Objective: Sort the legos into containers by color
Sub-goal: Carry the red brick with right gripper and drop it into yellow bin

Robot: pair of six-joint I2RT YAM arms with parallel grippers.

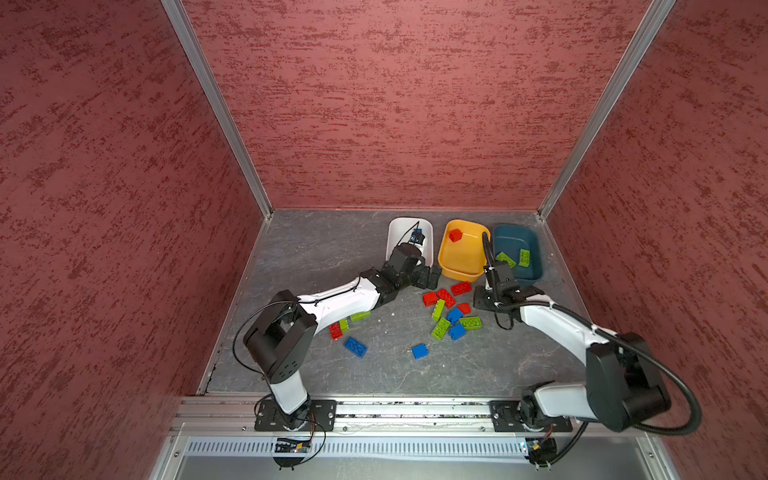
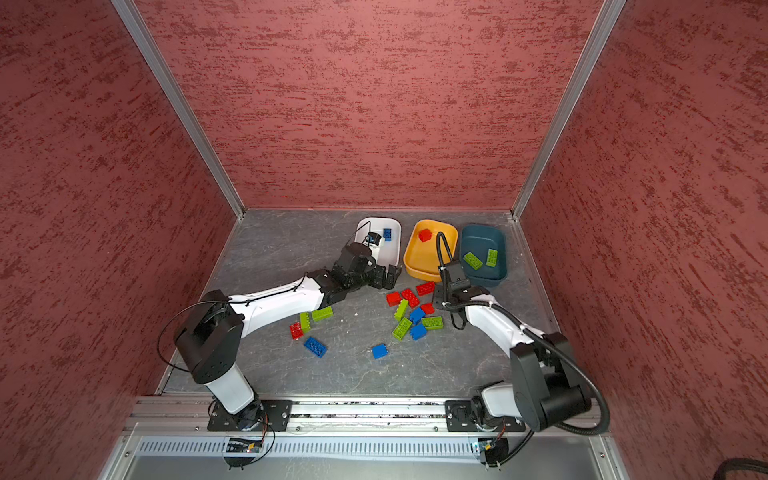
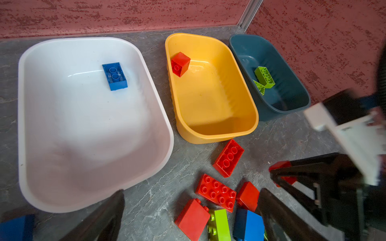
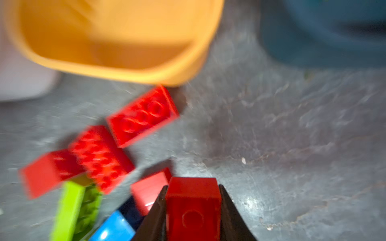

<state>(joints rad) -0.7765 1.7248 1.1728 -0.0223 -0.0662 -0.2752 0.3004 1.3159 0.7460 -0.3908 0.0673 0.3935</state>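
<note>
Nearby, open floor [image 1: 478, 374] is stretching past the front rail [image 1: 415, 409] to loose legos [image 1: 445, 297], the right gripper [image 4: 193, 185] is pinching a red brick [image 4: 193, 210], the left gripper [image 1: 432, 276] is gaping (empty), and rearward the white tub [image 3: 62, 125] is holding blue, the yellow tub [image 3: 208, 100] red, the teal tub [image 3: 292, 89] green.

Grey slate tabletop [image 1: 324, 257]: three tubs [image 1: 461, 259], scattered legos [image 1: 440, 328].

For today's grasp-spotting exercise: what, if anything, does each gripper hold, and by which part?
The right gripper holds a red brick, its fingers pressing two opposite faces. The left gripper is open and holds nothing.
</note>
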